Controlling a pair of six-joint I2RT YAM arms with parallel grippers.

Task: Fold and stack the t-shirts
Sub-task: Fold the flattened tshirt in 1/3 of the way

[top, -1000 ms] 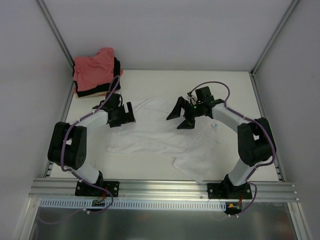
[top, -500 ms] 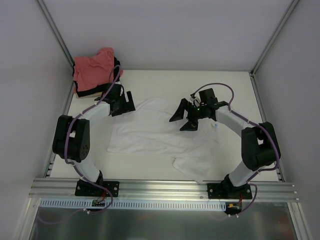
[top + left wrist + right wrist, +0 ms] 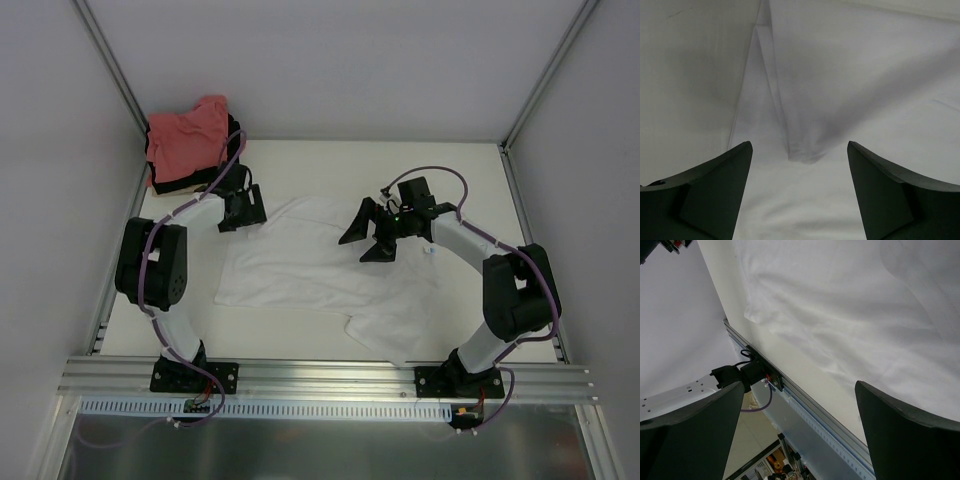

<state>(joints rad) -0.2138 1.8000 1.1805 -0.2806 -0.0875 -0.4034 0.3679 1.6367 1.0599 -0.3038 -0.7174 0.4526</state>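
– Grey walls close in a pale desk (image 3: 480,180), with a metal rail (image 3: 330,375) along its near edge. Where is the white t-shirt (image 3: 300,270)?
– Spread out across the middle of the desk, with one corner reaching toward the near rail.
– And the right tool (image 3: 365,242)?
– It hovers over the shirt's right half. The jaws are wide and nothing is between them.
– What about the left tool (image 3: 243,215)?
– That one is a little farther back, at the shirt's far left edge, above a sleeve fold (image 3: 790,125). Its fingers stand well apart and empty, with only cloth below them.
– Anything beyond that?
– A pile in the far left corner: a salmon-pink t-shirt (image 3: 185,140) on top and a black t-shirt (image 3: 200,180) under it. The left tool is near the pile, and the right tool is well apart from it.
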